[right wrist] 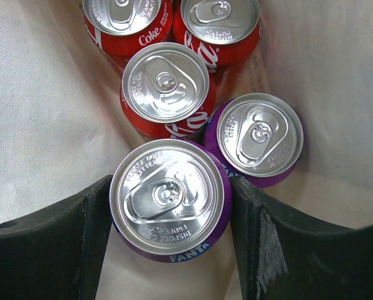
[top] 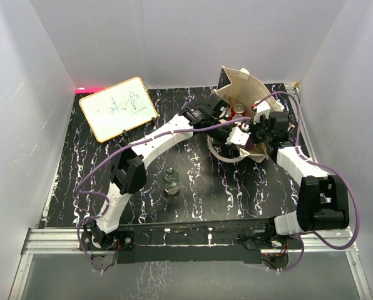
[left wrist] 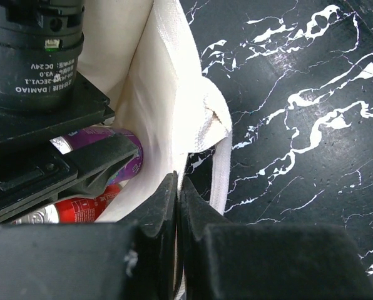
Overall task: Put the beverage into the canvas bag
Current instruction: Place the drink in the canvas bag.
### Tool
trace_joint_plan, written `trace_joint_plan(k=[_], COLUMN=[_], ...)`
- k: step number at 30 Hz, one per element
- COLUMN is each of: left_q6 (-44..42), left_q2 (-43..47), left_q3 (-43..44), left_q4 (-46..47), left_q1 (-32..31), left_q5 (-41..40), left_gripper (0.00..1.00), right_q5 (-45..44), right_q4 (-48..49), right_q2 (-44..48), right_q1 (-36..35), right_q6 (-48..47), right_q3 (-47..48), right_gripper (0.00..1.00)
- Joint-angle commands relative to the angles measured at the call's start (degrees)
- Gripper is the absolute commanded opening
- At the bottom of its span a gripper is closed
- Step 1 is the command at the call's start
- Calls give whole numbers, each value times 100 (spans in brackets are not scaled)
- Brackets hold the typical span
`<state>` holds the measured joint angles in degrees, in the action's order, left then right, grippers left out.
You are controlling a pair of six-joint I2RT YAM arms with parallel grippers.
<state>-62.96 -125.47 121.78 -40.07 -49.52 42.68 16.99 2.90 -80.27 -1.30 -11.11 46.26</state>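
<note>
At the front of the black, white-veined table (top: 224, 194), one small clear bottle (top: 171, 180), upright and well apart from the rest. Farther back on the right, the beige canvas bag (top: 240, 81), mouth gaping. Left gripper (left wrist: 177, 194) pinched shut on the bag's woven cream wall, one flat loop handle (left wrist: 221, 169) just beside it, a detail plain only from the left wrist. Right gripper (right wrist: 171, 186) inside the bag, black fingers pressed to both sides of a purple Fanta can (right wrist: 166, 200). Beyond it, a second purple can (right wrist: 258, 137) and three red Coke cans (right wrist: 164, 87): five round silver pull-tab lids, countable only from the right wrist. At the far left, one round-cornered whiteboard (top: 119, 107), yellow-framed.
</note>
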Motion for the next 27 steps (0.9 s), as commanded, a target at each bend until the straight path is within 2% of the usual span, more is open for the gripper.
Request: trace_joint_plan(k=[1, 11, 19, 27], left_q6=[40, 756, 1688, 2544], left_q2=[582, 747, 928, 950], left_q3=[-80, -200, -242, -126], left_q4=[85, 883, 1720, 2539], left_q1=[-21, 49, 206, 294], left_q5=[486, 670, 982, 1081], left_gripper=[0, 0, 0, 0], right_q5=[-122, -121, -412, -311], right_q4=[1256, 1015, 994, 593], right_q2=[-16, -196, -299, -411], right_q1=[33, 33, 33, 33], right_q6=[-213, -253, -435, -549], right_q3=[190, 55, 83, 264], right_gripper=[8, 8, 8, 8])
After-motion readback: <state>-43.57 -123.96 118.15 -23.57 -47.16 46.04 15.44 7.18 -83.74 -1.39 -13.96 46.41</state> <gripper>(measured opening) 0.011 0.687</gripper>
